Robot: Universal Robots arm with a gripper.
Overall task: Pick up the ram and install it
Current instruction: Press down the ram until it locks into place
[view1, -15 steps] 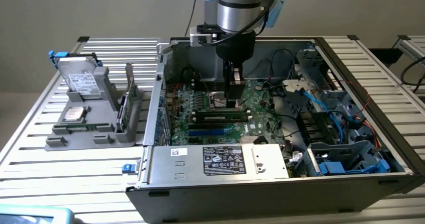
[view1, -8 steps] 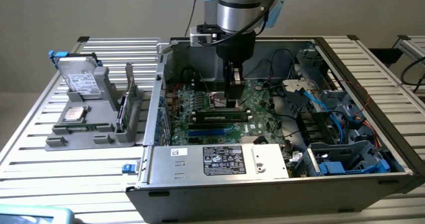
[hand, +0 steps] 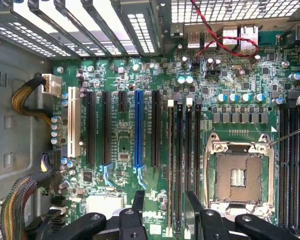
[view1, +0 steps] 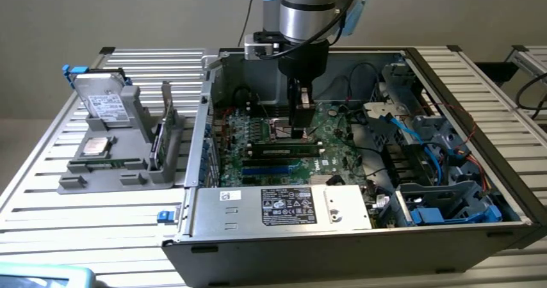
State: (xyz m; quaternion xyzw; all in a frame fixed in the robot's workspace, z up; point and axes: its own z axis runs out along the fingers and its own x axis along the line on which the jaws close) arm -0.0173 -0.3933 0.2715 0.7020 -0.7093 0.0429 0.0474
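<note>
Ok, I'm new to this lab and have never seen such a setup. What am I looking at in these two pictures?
The grey column is a robot arm reaching into an open computer case on a slatted metal table. One picture comes from a camera off the arm. The other comes from a camera on its wrist, facing the green motherboard. The two black prongs are its tool, open and holding nothing. The ram, a narrow memory stick, appears to stand in a slot just under the tool. Outside the case, a grey holder carries a hard drive.
</note>
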